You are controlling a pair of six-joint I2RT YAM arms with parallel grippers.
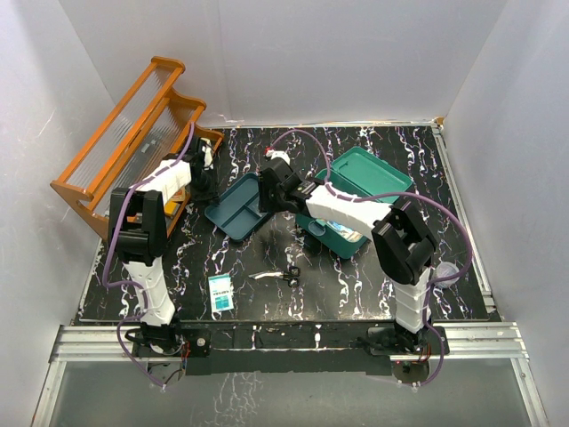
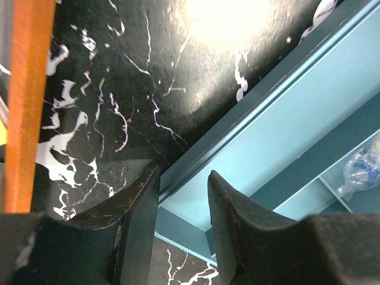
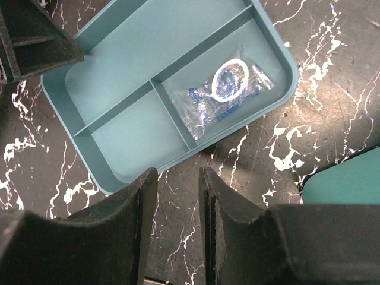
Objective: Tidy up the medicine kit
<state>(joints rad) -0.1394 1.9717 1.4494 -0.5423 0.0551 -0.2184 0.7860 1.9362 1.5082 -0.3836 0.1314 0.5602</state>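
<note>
Top view: medicine kit (image 1: 369,173) sits open on the right half of the black marble tabletop (image 1: 373,285), lid swung back toward the rear wall, base partly hidden under the right arm. A teal divided tray (image 1: 233,213) lies just left of the kit, apart from it. Left gripper (image 1: 206,178) is at the tray's left edge, right gripper (image 1: 271,200) over its right side. Orange wooden rack (image 1: 124,142) stands tilted at back left. Near the front edge there is a small flat green-and-white packet (image 1: 220,292). Right of it is a small black item (image 1: 286,277) with a white bit; can't identify it.

Left wrist: the fingers (image 2: 139,219) straddle the tray's rim, with the teal wall running diagonally through the gap. The fingers are apart, but I can't tell if they actually pinch the rim. An orange rack post shows at far left, and a clear bag (image 2: 362,169) is in a tray compartment at the right edge.

Right wrist: fingers (image 3: 139,225) are a narrow gap apart with nothing between them, hovering over bare tabletop just short of the tray's near corner. The tray has three compartments. The clear bag, with a white ring and blue print, lies in the right one. A corner of the kit is at lower right. The left arm's fingers are at the tray's far-left edge.
</note>
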